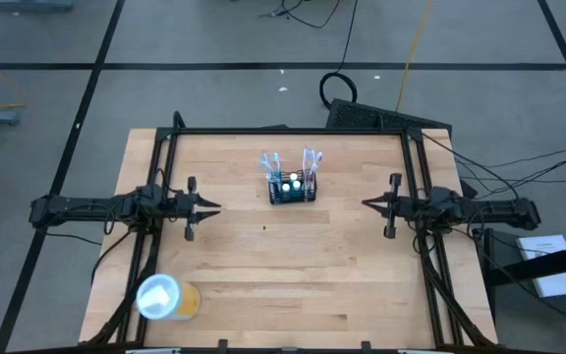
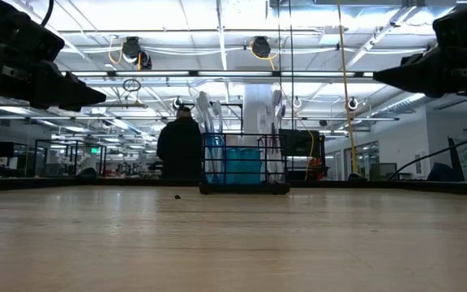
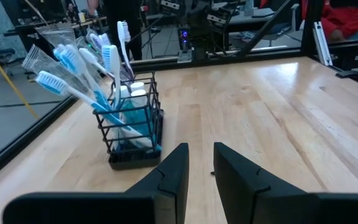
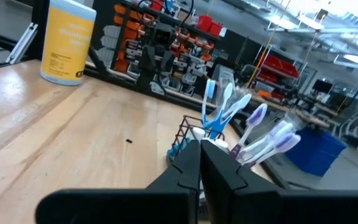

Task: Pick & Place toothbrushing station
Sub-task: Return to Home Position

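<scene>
The toothbrushing station (image 1: 292,190) is a small black wire-mesh holder with several toothbrushes and small tubes in it. It stands on its base on the table, toward the far middle, and shows in the low view (image 2: 244,166), left wrist view (image 3: 132,134) and right wrist view (image 4: 194,140). My left gripper (image 1: 214,207) hovers at the table's left, a little open and empty, pointing at the holder. My right gripper (image 1: 367,205) hovers at the table's right, shut and empty, pointing at the holder.
A yellow canister of wipes with a white lid (image 1: 166,297) stands near the table's front left corner; it also shows in the right wrist view (image 4: 68,42). A black frame (image 1: 283,132) runs round the table. A person (image 2: 181,146) stands in the room beyond the far edge.
</scene>
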Tool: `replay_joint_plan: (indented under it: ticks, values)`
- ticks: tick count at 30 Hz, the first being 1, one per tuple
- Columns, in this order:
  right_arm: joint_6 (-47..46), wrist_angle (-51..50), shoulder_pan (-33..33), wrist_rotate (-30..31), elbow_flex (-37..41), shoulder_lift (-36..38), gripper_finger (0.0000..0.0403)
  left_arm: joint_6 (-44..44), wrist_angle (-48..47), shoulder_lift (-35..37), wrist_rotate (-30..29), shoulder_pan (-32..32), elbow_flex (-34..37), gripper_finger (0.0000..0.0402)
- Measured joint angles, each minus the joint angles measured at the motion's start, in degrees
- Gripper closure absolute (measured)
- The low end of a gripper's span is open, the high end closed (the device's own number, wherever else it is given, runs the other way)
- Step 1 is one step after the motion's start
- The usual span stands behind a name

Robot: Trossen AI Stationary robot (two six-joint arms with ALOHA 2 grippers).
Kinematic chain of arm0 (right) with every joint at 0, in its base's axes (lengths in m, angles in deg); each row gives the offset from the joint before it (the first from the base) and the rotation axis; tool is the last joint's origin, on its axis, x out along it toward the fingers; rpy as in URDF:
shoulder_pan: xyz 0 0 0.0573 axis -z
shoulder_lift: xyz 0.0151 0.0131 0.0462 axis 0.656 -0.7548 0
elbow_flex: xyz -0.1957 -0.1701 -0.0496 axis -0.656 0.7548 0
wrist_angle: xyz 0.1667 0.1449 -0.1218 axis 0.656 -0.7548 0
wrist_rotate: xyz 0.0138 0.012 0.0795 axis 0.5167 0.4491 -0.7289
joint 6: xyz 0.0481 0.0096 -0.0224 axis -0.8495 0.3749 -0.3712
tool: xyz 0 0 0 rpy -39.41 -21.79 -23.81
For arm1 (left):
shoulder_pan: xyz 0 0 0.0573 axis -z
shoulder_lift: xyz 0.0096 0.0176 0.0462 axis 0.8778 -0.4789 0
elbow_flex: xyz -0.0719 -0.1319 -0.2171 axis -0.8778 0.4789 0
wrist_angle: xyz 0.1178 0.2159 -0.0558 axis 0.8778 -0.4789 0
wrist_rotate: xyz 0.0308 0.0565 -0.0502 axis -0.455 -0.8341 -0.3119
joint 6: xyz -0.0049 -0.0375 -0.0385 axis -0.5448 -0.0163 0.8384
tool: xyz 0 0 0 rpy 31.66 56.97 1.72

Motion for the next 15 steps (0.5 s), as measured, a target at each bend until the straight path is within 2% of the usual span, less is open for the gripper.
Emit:
replay_joint_plan:
  ticks: [7,15]
  values:
    - [-2.6,0.0,0.0,0.0,0.0,-3.0,0.0399,3.5,0.0,0.0,-0.2,0.0,0.0,0.0321]
    - [-3.0,0.3,0.0,0.0,0.0,-7.4,0.0398,1.2,0.0,0.0,-0.5,0.0,0.0,0.0321]
